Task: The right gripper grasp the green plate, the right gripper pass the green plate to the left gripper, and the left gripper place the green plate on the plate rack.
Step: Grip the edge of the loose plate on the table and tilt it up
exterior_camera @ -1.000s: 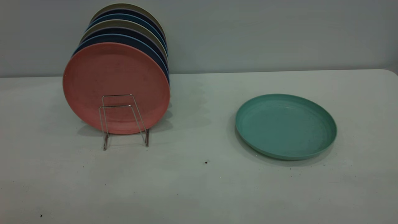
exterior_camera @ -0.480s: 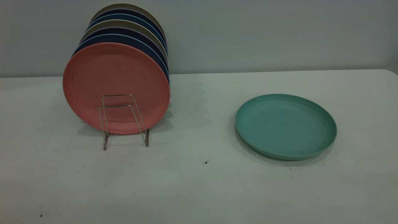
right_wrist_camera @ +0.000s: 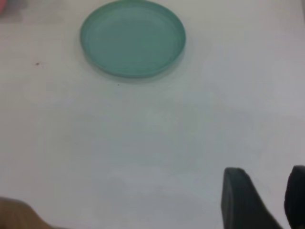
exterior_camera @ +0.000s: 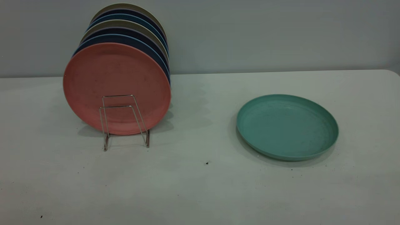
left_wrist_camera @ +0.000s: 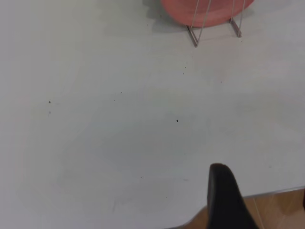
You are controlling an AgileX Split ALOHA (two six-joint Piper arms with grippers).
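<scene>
While both arms are outside the exterior view, the green plate [exterior_camera: 287,126] lies flat and face up on the table [exterior_camera: 200,187], on the right half of that view and well apart from the plate rack [exterior_camera: 125,122]. It is a round, matte teal-green plate with a shallow raised rim; the inner floor shows faint concentric marks and a few small dark specks. Nothing touches it, and a soft shadow follows its near edge. On the left half stands the plate rack, a low frame of thin silver wire with upright trapezoid loops, whose two front loops are unoccupied. Behind those loops a salmon-pink plate [exterior_camera: 115,87] stands on edge, and a row of blue plates [exterior_camera: 125,39] and olive-beige plates [exterior_camera: 128,23] stands on edge behind it. The right gripper [right_wrist_camera: 271,200] appears only in the right wrist view, raised above bare table well apart from the green plate [right_wrist_camera: 132,38], with its two dark fingers [right_wrist_camera: 243,198] separated by a narrow gap and holding nothing. The left gripper appears only in the left wrist view, where a single dark finger [left_wrist_camera: 226,198] shows above the table edge, well apart from the rack feet [left_wrist_camera: 214,33]; the gripper is partly open. The table surface is pale grey-white and matte, with scattered small dark specks. A plain grey wall [exterior_camera: 265,34] rises behind it, and a strip of brown floor [left_wrist_camera: 276,210] shows beyond the table edge.
</scene>
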